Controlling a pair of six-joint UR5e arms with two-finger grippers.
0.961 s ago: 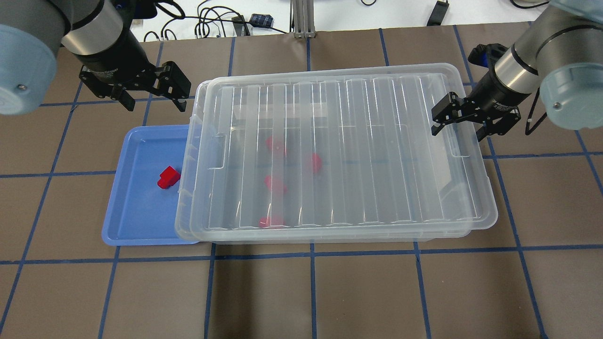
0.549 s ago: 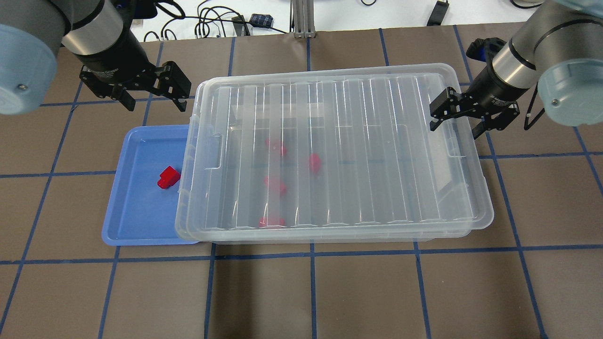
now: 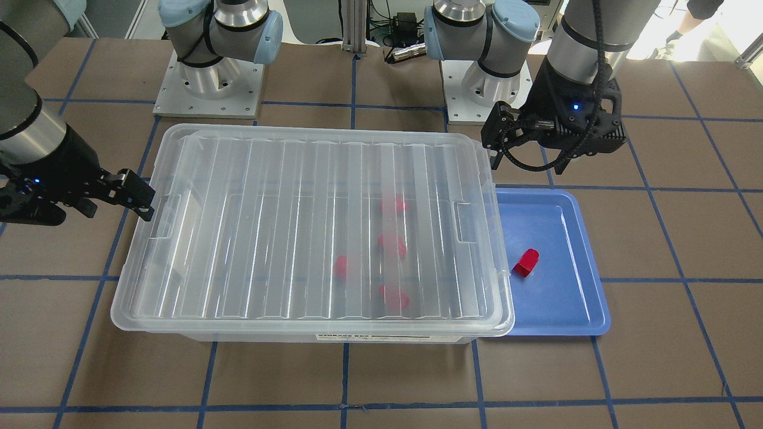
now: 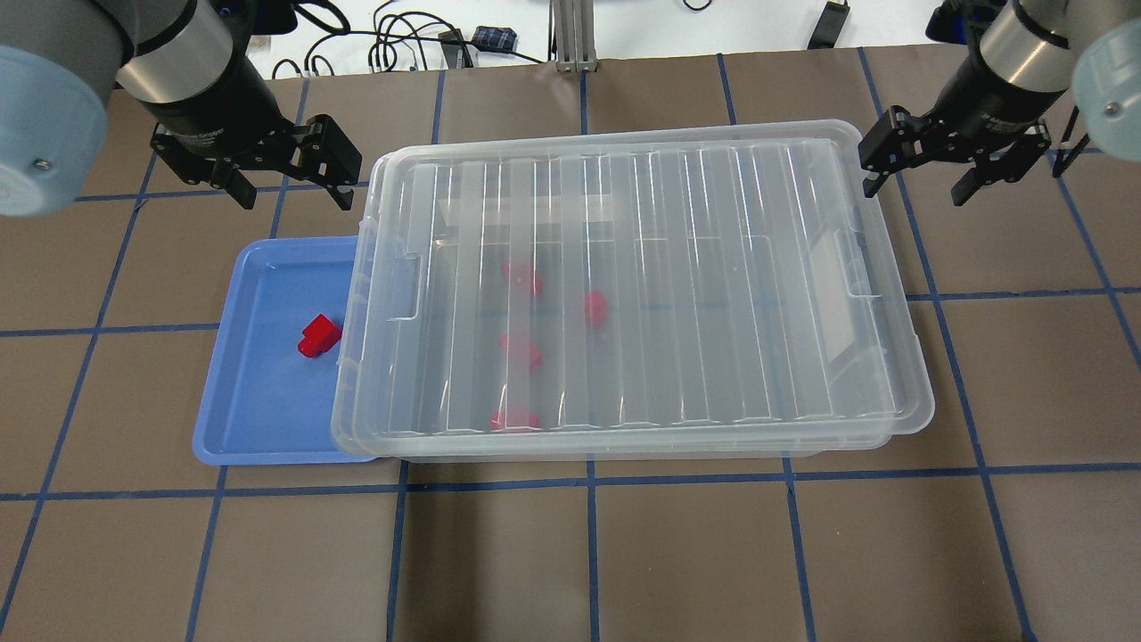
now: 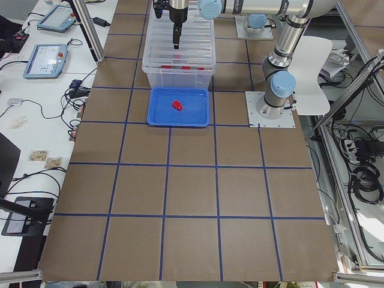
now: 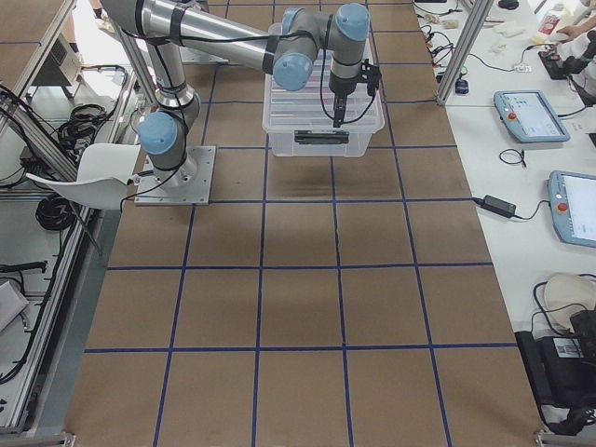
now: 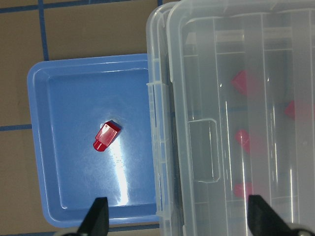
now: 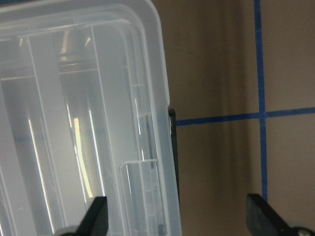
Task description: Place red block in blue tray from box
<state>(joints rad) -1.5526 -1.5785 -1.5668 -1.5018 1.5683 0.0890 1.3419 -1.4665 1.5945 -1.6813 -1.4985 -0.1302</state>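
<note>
red block (image 4: 318,336) lies in blue tray (image 4: 258,419), near its box side | box (image 4: 902,379) just beside tray, lid (image 4: 669,267) on, four other red blocks (image 4: 521,349) inside | left gripper (image 4: 294,198) fingers apart, empty, above tray's far corner | right gripper (image 4: 915,190) fingers apart, empty, beside box's far right corner

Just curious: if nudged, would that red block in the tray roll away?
Probably not far: the red block lies flat, with one squared end. Small, so likely light; it may skid on the glossy tray.
</note>
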